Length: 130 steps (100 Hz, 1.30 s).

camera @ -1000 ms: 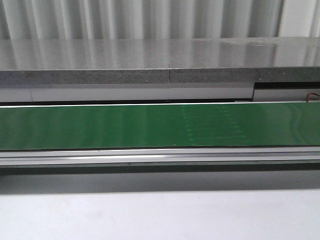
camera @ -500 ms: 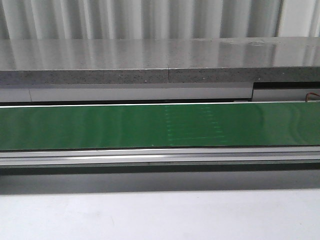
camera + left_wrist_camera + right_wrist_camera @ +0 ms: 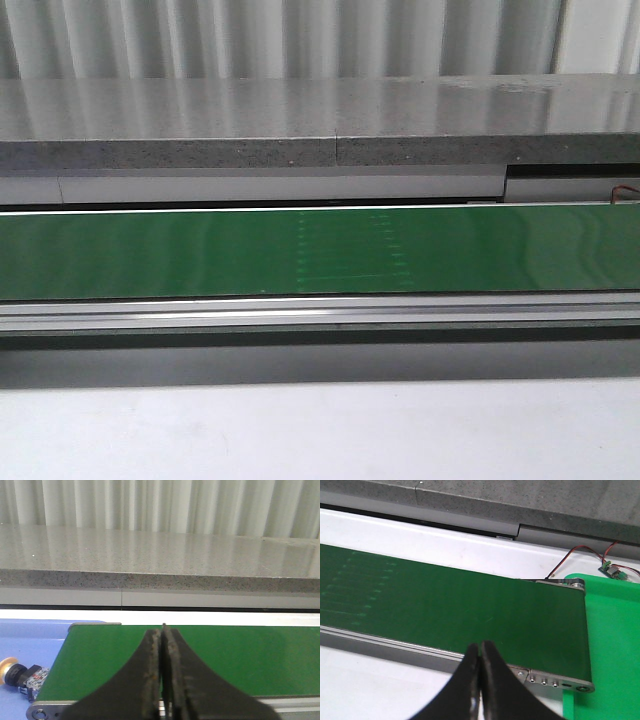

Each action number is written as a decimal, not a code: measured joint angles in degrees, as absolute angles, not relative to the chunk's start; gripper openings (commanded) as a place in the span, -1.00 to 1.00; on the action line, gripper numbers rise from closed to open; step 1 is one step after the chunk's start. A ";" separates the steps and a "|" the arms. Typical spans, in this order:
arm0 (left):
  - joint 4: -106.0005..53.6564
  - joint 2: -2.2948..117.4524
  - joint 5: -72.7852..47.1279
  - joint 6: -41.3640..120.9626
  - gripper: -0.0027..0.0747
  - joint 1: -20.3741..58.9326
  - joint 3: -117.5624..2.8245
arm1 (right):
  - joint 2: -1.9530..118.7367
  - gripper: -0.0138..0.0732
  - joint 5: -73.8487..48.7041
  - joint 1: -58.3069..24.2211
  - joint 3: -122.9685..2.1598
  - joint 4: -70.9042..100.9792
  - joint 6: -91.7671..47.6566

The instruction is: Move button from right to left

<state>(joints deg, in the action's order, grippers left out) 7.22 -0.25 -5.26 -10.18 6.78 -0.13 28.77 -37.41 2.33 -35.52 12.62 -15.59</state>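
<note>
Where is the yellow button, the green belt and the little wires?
Yellow-capped push button (image 3: pixel 21 674), left wrist view, on its black collar.
Green conveyor belt (image 3: pixel 150 255), front view, on its bare surface.
Thin red and black wires (image 3: pixel 580 551), right wrist view, mid-length.

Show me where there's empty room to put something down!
The green belt is bare between its rails. The white table in front is bare too. The blue mat off the belt's left end holds the button; the rest that shows is free.

Left gripper (image 3: pixel 163 645) and right gripper (image 3: pixel 480 661) both have fingers pressed together (nothing held).
</note>
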 measured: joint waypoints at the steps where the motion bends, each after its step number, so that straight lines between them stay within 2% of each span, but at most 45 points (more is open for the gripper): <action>1: 7.22 -0.25 -5.26 -10.18 -0.98 6.78 -0.13 | 28.77 -0.84 -37.41 2.33 -35.52 12.51 -15.59; 43: 7.22 -0.25 -5.26 -10.18 -0.98 6.78 -0.13 | 24.70 -0.84 -33.09 2.33 -33.03 0.89 -17.42; 63: 7.22 -0.25 -5.26 -10.18 -0.98 6.78 -0.13 | 17.90 -0.84 -25.49 1.95 -25.73 1.53 -15.92; 86: 7.22 -0.25 -5.26 -10.18 -0.98 6.78 -0.13 | 7.79 -0.84 -18.37 -1.08 -14.86 -2.95 -3.80; 101: 7.22 -0.25 -5.26 -10.18 -0.98 6.78 -0.13 | 2.11 -0.84 -14.38 -1.67 -7.78 -3.12 -0.73; 130: 7.22 -0.25 -5.26 -10.18 -0.98 6.78 -0.13 | -0.57 -0.84 -6.86 -1.67 1.29 -0.44 0.00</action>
<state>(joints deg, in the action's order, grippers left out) 7.22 -0.25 -5.26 -10.18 6.78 -0.13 -0.57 -6.86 -1.67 1.29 -0.44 0.00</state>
